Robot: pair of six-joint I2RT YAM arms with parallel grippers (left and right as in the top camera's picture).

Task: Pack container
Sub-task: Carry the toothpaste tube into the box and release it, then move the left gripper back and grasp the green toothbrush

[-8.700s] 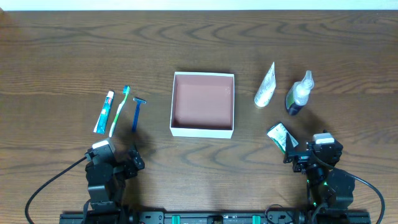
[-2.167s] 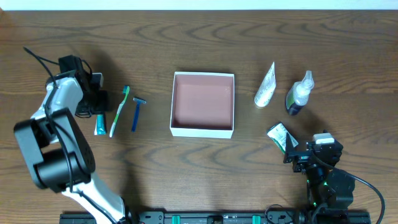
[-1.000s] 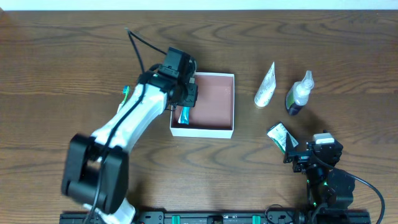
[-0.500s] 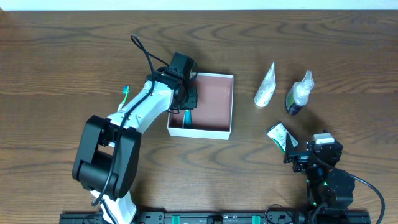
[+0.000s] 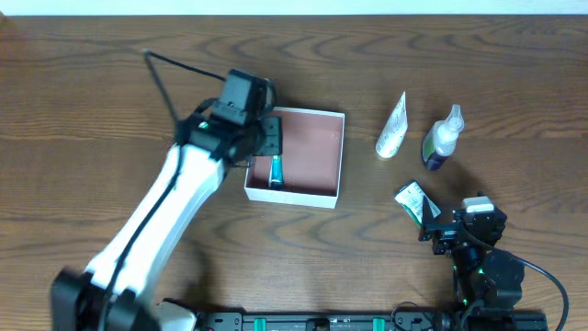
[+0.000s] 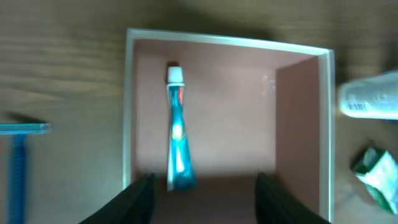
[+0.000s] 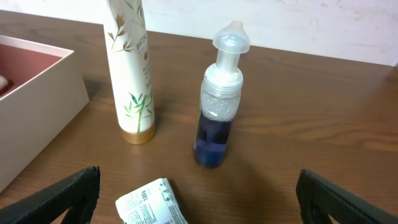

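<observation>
The container [image 5: 303, 195], a shallow square box with white walls and a pink inside, sits mid-table. A blue toothpaste tube [image 5: 274, 171] lies inside along its left wall. In the left wrist view the tube [image 6: 176, 143] lies cap away from me inside the container [image 6: 230, 40]. My left gripper [image 5: 269, 140] hovers over the box's left part, open and empty, also in its wrist view [image 6: 205, 199]. My right gripper [image 5: 439, 230] rests open and empty at the front right, also in its wrist view [image 7: 205, 196].
A white tube with leaf print [image 5: 392, 127], a pump bottle of blue liquid [image 5: 441, 138] and a green-white packet [image 5: 413, 199] lie right of the box. A blue razor [image 6: 18, 155] lies left of it. My left arm hides the table left of the box overhead.
My left gripper has let go of the toothpaste tube inside the box and risen. The box has shifted slightly left. The right arm has not moved.
</observation>
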